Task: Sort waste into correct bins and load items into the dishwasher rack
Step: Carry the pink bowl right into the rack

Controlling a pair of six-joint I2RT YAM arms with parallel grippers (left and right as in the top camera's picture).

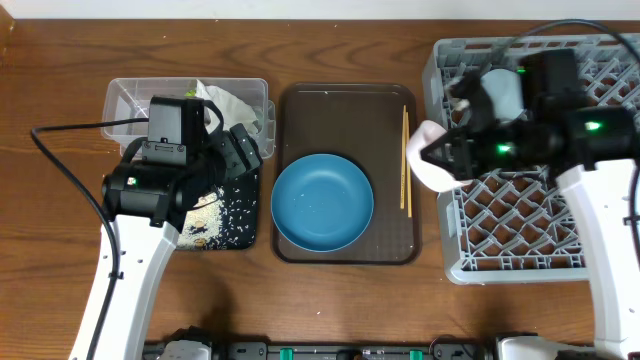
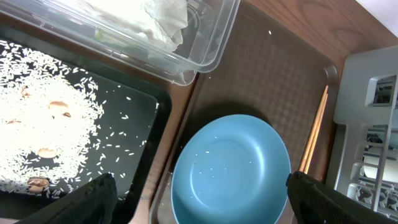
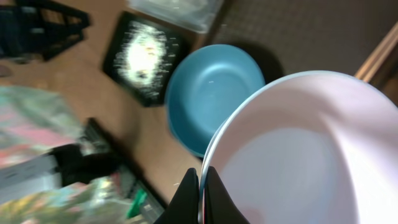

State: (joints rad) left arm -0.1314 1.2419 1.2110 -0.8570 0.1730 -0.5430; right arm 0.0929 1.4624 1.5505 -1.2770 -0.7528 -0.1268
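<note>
My right gripper [image 3: 202,193] is shut on the rim of the pinkish-white bowl [image 3: 298,149]. It holds the bowl tilted in the air at the left edge of the grey dishwasher rack [image 1: 520,220]; from overhead the bowl [image 1: 430,165] hangs beside my right gripper [image 1: 445,155]. The wide blue dish [image 1: 322,200] sits empty on the brown tray, with chopsticks [image 1: 405,160] lying to its right. My left gripper [image 2: 205,211] stands open above the black tray's right side, holding nothing. Rice [image 2: 31,124] covers the black tray [image 2: 134,143]. The napkin [image 2: 161,18] lies in the clear tub [image 2: 205,43].
The brown serving tray [image 1: 345,105] lies between the bins and the rack. The clear tub [image 1: 125,95] stands behind the black tray [image 1: 250,235]. My left arm hangs over both bins. The rack [image 2: 367,81] fills the right side of the table.
</note>
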